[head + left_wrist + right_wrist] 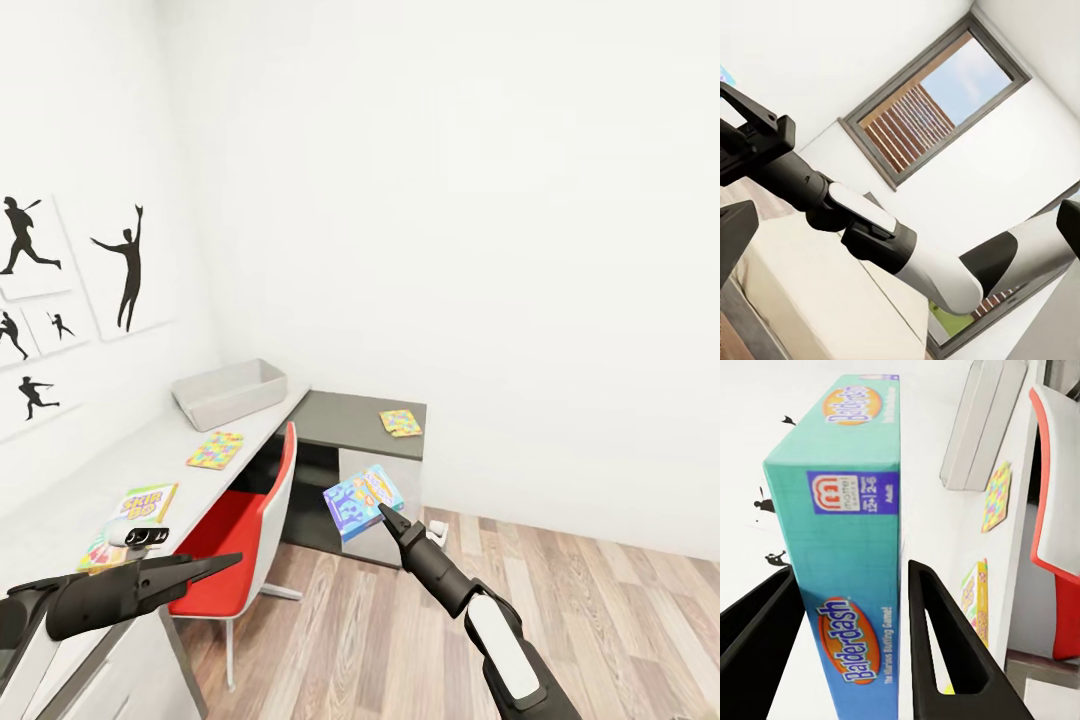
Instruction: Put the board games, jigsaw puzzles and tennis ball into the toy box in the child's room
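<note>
**Red chair blocking the desk front; toy box open from above**

The red chair (243,520) is standing tucked against the table (150,450), closing off the near approach to its edge. Air above the toy box (228,392) is lying open. A jigsaw puzzle (215,450) and the Skip-Bo game (146,502) are occupying the desktop between. Wood floor (580,610) is stretching clear rightward.

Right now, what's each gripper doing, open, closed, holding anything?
Left gripper: open, nothing held.
Right gripper: closed on the Balderdash board game, carried in the air above the floor.
</note>
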Available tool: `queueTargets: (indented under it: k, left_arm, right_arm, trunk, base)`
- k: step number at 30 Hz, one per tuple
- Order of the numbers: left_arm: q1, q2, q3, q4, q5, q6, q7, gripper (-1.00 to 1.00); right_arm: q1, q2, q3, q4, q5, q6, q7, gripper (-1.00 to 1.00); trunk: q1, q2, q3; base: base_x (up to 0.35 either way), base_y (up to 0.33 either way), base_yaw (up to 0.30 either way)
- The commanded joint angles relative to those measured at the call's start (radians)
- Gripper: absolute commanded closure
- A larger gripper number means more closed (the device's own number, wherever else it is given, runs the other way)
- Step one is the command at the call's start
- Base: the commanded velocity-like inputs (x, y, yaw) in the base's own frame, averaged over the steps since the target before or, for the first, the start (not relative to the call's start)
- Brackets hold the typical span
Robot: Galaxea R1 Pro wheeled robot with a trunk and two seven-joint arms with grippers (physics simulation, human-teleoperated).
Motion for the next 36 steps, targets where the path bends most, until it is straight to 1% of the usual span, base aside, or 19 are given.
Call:
queueTargets:
  k: [1, 14, 27, 36]
  left_arm:
    - [0.000, 0.000, 0.000, 0.000, -0.001, 0.011, -0.004, -1.00]
    - [0.000, 0.000, 0.000, 0.000, -0.002, 0.011, -0.004, -1.00]
    - [0.000, 0.000, 0.000, 0.000, -0.002, 0.011, -0.004, -1.00]
    - [-0.001, 0.000, 0.000, 0.000, -0.002, 0.011, -0.004, -1.00]
  right_arm:
    - [0.000, 0.000, -0.001, 0.000, -0.010, 0.008, 0.000, 1.00]
    - [0.000, 0.000, -0.001, -0.002, -0.010, 0.008, 0.000, 1.00]
    - [0.000, 0.000, -0.001, -0.001, -0.010, 0.006, 0.000, 1.00]
    - [0.000, 0.000, 0.002, -0.001, -0.010, -0.008, 0.000, 1.00]
  trunk:
    - [0.001, -0.001, 0.000]
    - [0.001, -0.001, 0.000]
    - [0.001, -0.001, 0.000]
    - [0.001, -0.001, 0.000]
  base:
    - [0.083, -0.012, 0.000]
    - [0.118, -0.004, 0.000]
    - [0.120, -0.102, 0.000]
    - [0.050, -0.022, 0.000]
